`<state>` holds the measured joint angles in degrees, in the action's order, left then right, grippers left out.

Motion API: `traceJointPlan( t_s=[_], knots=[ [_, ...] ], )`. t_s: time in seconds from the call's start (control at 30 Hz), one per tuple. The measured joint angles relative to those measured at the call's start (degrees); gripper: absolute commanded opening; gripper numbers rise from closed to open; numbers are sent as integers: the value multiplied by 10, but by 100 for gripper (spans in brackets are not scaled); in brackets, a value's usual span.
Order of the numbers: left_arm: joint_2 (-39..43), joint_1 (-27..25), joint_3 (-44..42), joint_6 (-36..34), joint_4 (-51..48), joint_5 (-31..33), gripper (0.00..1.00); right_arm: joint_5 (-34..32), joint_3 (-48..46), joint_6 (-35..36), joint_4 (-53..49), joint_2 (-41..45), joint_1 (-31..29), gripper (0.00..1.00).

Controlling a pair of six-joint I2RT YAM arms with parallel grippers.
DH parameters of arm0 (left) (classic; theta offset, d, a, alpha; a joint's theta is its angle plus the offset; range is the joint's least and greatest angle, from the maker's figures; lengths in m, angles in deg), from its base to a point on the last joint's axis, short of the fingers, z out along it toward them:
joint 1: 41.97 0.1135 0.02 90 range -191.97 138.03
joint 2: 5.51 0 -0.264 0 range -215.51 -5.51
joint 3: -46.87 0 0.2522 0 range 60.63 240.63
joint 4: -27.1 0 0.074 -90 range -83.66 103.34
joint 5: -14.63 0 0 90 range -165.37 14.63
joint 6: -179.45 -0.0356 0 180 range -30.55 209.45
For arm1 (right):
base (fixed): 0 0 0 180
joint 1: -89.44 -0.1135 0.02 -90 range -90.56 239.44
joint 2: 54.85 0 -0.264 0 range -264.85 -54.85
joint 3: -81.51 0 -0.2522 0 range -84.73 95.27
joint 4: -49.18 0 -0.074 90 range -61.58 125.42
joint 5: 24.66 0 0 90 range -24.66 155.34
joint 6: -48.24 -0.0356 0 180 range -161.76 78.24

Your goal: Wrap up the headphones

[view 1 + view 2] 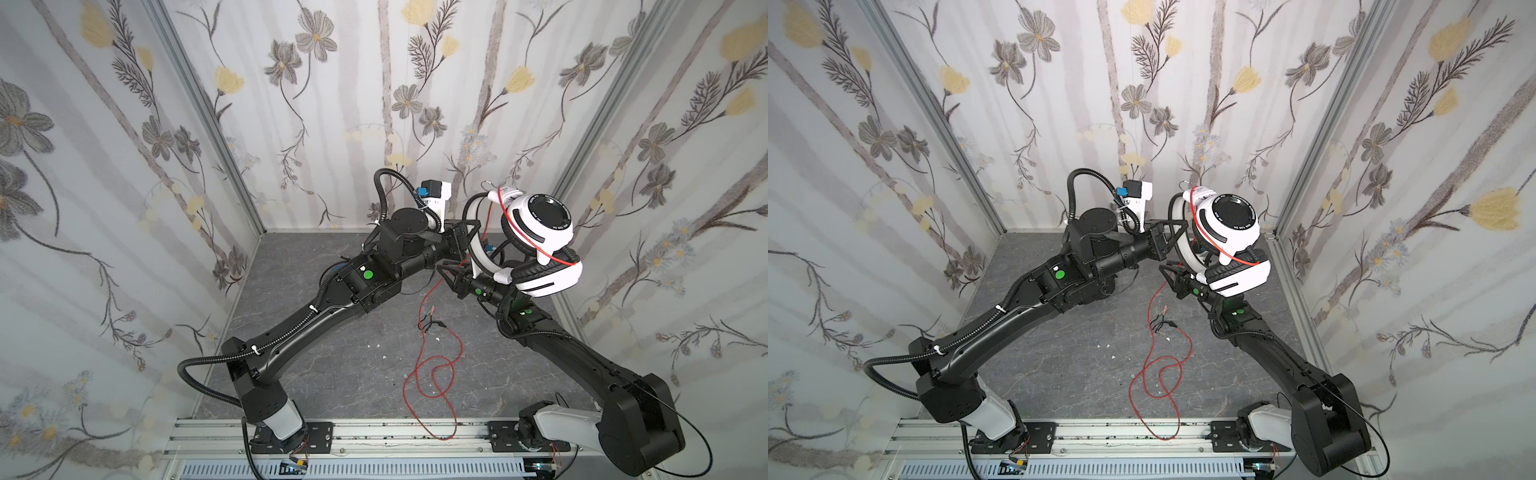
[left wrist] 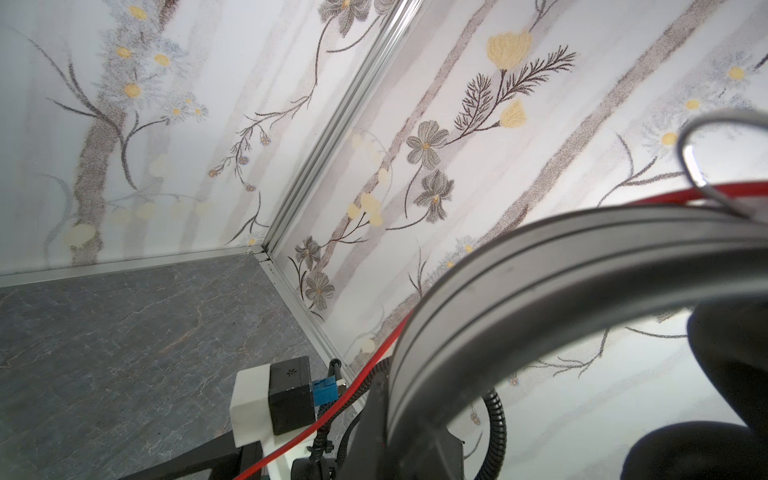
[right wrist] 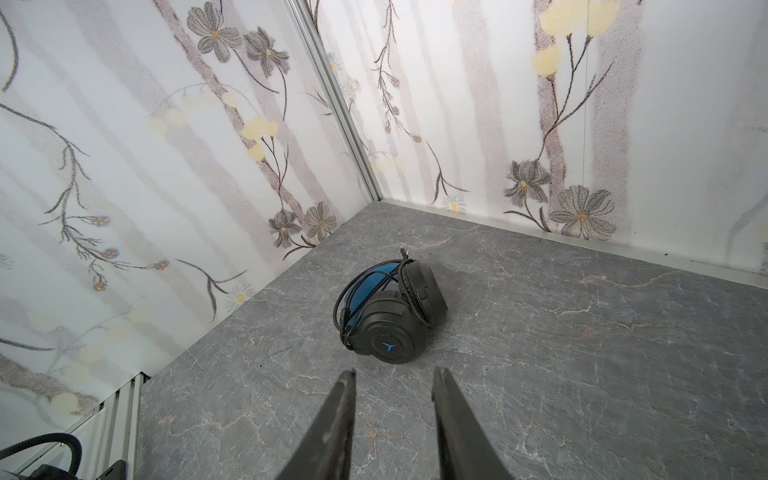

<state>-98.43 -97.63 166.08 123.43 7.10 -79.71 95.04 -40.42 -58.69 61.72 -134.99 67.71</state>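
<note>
The white headphones (image 1: 536, 224) (image 1: 1229, 220), with black earpads, hang in the air at the back right. My left gripper (image 1: 471, 237) (image 1: 1177, 237) (image 2: 395, 399) is shut on their headband (image 2: 540, 266). Their red cable (image 1: 440, 365) (image 1: 1167, 370) crosses the earcups, then drops in loose loops onto the table. My right gripper (image 1: 444, 270) (image 1: 1167, 270) (image 3: 392, 374) is open and empty just below the headband, beside the hanging cable. In the right wrist view the black headphones (image 3: 390, 316), blue inside the band, lie on the table with their black cable wound round them.
Flowered walls close in the grey table (image 1: 332, 374) on three sides. A loop of the red cable trails over the front rail (image 1: 374, 432). Its plugs (image 1: 432, 322) lie mid-table. The right arm's wrist camera (image 2: 274, 395) sits close under the headband.
</note>
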Motion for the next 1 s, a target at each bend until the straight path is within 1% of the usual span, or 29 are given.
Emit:
traceJointPlan(
  t_s=[0.27,0.37,0.57,0.63,0.83,1.0],
  knots=[
    [0,-1,0,1,0,-2,0,2,-9,-1,1,4,1,9],
    [0,-1,1,1,0,-2,0,1,-17,1,4,12,0,4],
    [3,7,0,5,0,10,0,-2,-43,16,-13,41,-1,2],
    [4,12,-1,7,3,24,0,-17,-43,28,-31,54,-4,1],
    [-1,27,21,9,-1,104,0,-83,-27,74,-123,92,-8,0],
    [-5,42,30,8,-25,163,0,-119,-12,114,-202,119,-14,0]
  ],
)
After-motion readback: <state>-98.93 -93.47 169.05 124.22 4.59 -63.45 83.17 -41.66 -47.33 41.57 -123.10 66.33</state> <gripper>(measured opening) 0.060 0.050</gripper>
